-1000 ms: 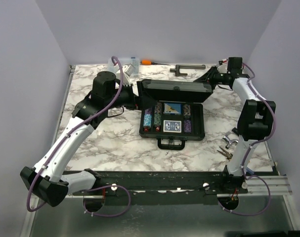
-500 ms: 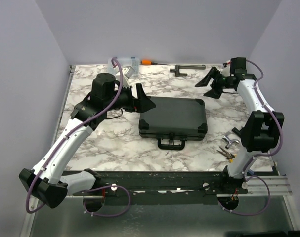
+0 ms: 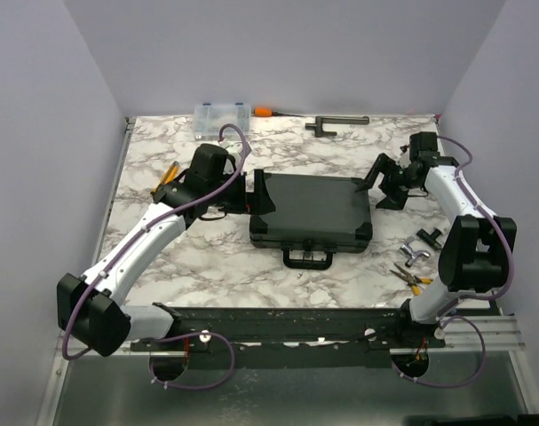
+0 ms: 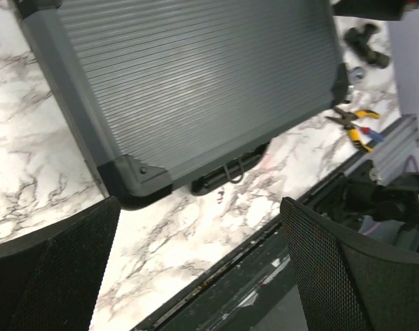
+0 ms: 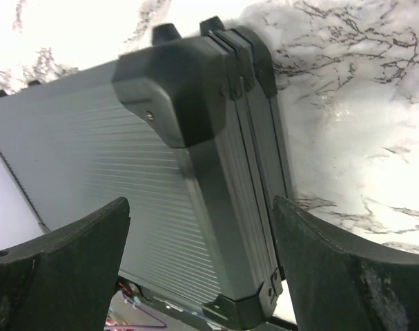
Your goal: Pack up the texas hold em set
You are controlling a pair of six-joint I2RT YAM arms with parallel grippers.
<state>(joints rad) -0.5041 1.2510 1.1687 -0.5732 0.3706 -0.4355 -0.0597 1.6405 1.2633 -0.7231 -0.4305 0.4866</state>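
The black hard case [image 3: 313,211] of the texas hold em set lies shut in the middle of the table, handle [image 3: 308,258] toward the arms. Chips, cards and dice are hidden inside. My left gripper [image 3: 265,193] hovers open at the case's left edge. In the left wrist view the ribbed lid [image 4: 195,76] and handle [image 4: 228,176] lie beyond the left gripper [image 4: 199,269], nothing between its fingers. My right gripper [image 3: 382,185] stands open beside the case's far right corner. The right wrist view shows the right gripper [image 5: 199,276] spread about the case's side wall [image 5: 230,207], not touching it.
A clear organizer box [image 3: 222,114], an orange-handled tool [image 3: 263,111] and a dark metal tool [image 3: 336,122] lie along the back edge. Another orange tool [image 3: 167,175] sits behind the left arm. Pliers [image 3: 411,277] and small black and metal parts [image 3: 426,236] lie right of the case.
The lid, half raised a second ago with the right gripper on it, has dropped shut. The right gripper has let go, opened wide and drawn back to the case's right side.
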